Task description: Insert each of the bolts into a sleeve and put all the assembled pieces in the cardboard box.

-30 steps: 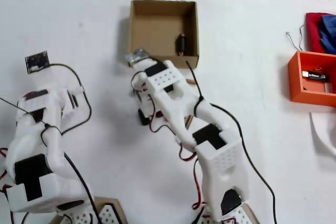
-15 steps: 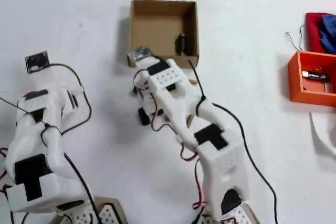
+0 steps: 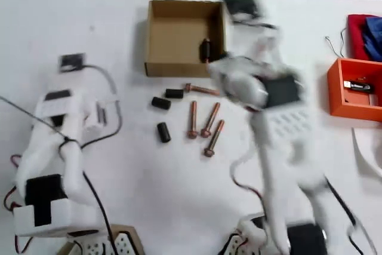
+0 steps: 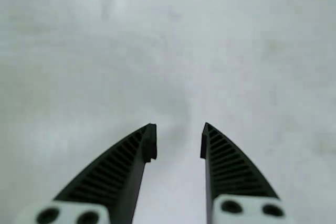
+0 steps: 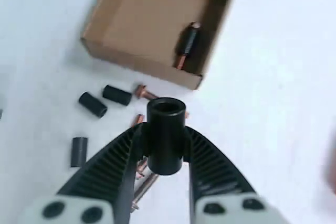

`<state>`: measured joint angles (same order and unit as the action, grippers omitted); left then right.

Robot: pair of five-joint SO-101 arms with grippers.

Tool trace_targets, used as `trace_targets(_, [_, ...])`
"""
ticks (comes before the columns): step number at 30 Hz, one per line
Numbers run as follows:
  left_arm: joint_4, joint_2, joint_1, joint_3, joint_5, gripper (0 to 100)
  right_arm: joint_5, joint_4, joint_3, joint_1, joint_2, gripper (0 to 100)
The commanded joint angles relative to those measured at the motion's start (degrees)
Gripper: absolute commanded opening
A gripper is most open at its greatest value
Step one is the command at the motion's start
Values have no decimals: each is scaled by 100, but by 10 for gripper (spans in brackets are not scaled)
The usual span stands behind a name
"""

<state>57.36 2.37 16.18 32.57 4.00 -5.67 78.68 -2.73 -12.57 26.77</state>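
Note:
My right gripper [image 5: 165, 129] is shut on a black sleeve [image 5: 167, 139], held upright and high above the table. Below it stands the cardboard box [image 5: 142, 59] with one assembled piece [image 5: 187, 43] inside. In the high view the box [image 3: 156, 34] sits at the far centre, and the assembled piece [image 3: 206, 50] lies against its right wall. In front of it lie several copper bolts [image 3: 193, 119] and three black sleeves [image 3: 160, 103]. My right arm [image 3: 280, 111] is to the right of them. My left gripper [image 4: 177, 142] is open over bare white table, with nothing between its fingers.
An orange tray [image 3: 352, 94] holding a small dark item stands at the right edge, with red and blue cloth [image 3: 364, 34] behind it. My left arm [image 3: 57, 129] takes up the left side of the table.
My right arm has swung up and to the right from over the parts, uncovering the bolts and sleeves, and now holds a sleeve. My left arm shifted slightly to the right.

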Motion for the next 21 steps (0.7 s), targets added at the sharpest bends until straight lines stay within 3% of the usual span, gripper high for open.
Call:
trace_targets(1, [1275, 18, -941, -1253, 264, 161, 9, -127, -589, 1068, 1376, 22])
trace_targets(6, [2180, -220, -2400, -2862, 281, 161, 9, -796, -2347, 2422, 2325, 22])
trace_targets(12, [2831, -1732, -3701, -3952, 396, 161, 9, -1499, -3701, 3908, 2791, 22])
trace_targets(16, [2919, -2725, -4105, -4725, 378, 161, -44, -1596, -4079, 4673, 2809, 22])
trace_targets(21, [2919, -3701, -4088, -5684, -281, 161, -273, -1613, -4167, 4848, 2809, 22])
